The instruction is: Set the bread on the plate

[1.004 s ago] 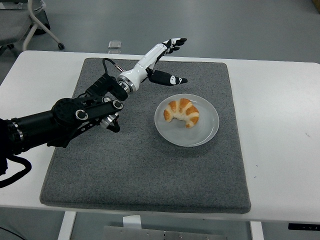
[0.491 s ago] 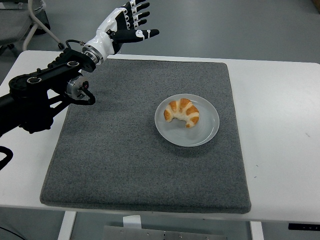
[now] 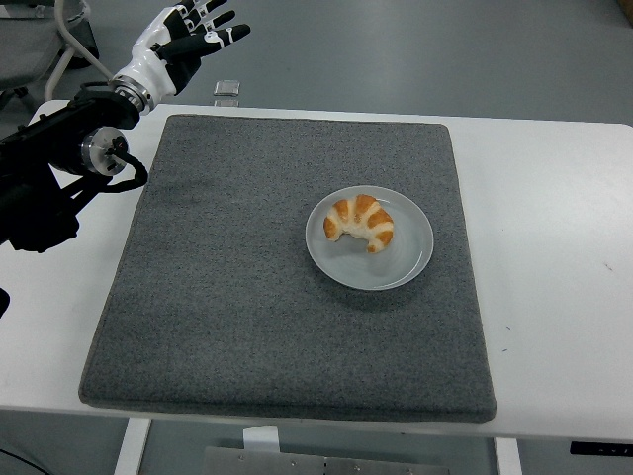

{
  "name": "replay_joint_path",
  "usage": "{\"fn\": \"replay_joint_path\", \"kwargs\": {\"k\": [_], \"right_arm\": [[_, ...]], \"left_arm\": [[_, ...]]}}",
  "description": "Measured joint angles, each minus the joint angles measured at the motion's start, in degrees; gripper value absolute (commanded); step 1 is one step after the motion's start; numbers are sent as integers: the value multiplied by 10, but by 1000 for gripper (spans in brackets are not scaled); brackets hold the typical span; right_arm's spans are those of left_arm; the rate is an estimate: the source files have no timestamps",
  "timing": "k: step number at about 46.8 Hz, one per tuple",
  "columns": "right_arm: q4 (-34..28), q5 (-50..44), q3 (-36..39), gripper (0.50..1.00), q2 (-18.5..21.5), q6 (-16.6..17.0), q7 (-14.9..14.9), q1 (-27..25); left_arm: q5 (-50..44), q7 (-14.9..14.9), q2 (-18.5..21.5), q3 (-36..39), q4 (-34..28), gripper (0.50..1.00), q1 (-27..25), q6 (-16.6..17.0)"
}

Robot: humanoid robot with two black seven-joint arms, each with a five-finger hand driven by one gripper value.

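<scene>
From the head camera, the bread [image 3: 360, 223] is lying inside the plate [image 3: 411, 261], a little toward the plate's left and far side, and the plate is sitting on the gray mat [image 3: 227, 297] that is covering most of the white table [image 3: 554, 297]. The bread is a crescent: its long axis is running roughly left to right, the back of the curve is facing the far side of the table, and both tips are pointing toward the near edge.

It is looking light, soft and flaky, so I would judge that a hard pinch would crush it; a loose hold across the thick middle of the arch would suit it best.

The left hand [image 3: 188, 35] is hanging at the upper left, beyond the table's far corner and well apart from the plate, its fingers spread and empty. The right hand is not showing anywhere. As things are lying, the task is looking done.
</scene>
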Motion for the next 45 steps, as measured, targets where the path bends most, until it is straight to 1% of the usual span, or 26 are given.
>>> {"fn": "replay_joint_path", "kwargs": {"k": [3,6,11,13,17,19,21,34,45], "right_arm": [[0,0,0,930,0,0,0,0],[0,0,0,930,0,0,0,0],[0,0,0,930,0,0,0,0],[0,0,0,930,0,0,0,0],[0,0,0,930,0,0,0,0],[0,0,0,930,0,0,0,0],[0,0,0,930,0,0,0,0],[0,0,-1,930,0,0,0,0],[1,0,-1,930,0,1,0,0]], "left_arm": [[-9,8,0,-1,8,990,10,-7],[-10,8,0,-3,10,990,18,-10],[-6,-3,-2,-4,22,992,26,-12],[-5,-16,-4,-4,31,990,29,-14],[-4,-54,-6,-2,45,992,30,-15],[-4,-67,-7,1,47,992,30,-16],[-4,-72,-7,2,48,992,30,-16],[-4,-73,-7,3,48,992,31,-19],[-8,-71,-7,2,48,992,42,-20]]}}
